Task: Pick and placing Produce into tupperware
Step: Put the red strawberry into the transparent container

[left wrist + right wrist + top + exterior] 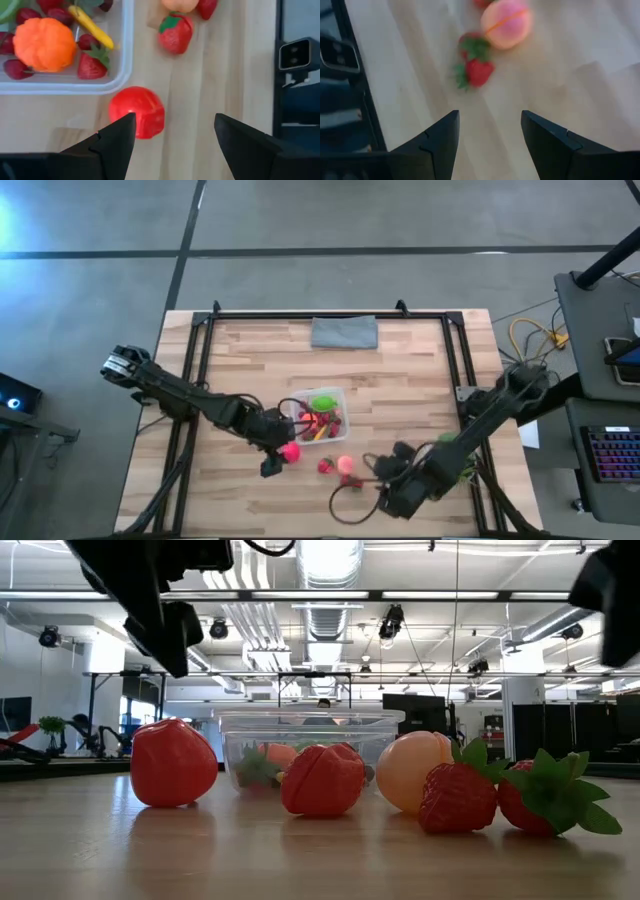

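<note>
Beside the tupperware point(318, 398), released left end effector point(175, 140) partly hiding a red ball point(137, 111); right end effector point(490, 135) released.

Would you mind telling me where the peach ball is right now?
In the high view the peach ball lies on the table's front middle, outside the tupperware, between a strawberry and the right gripper.

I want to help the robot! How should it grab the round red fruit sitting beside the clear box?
Probably from straight above, pinching the red fruit across its round middle, one finger on each side. It sits alone on the wood just outside the tupperware wall, and the open left gripper hangs near it.
</note>
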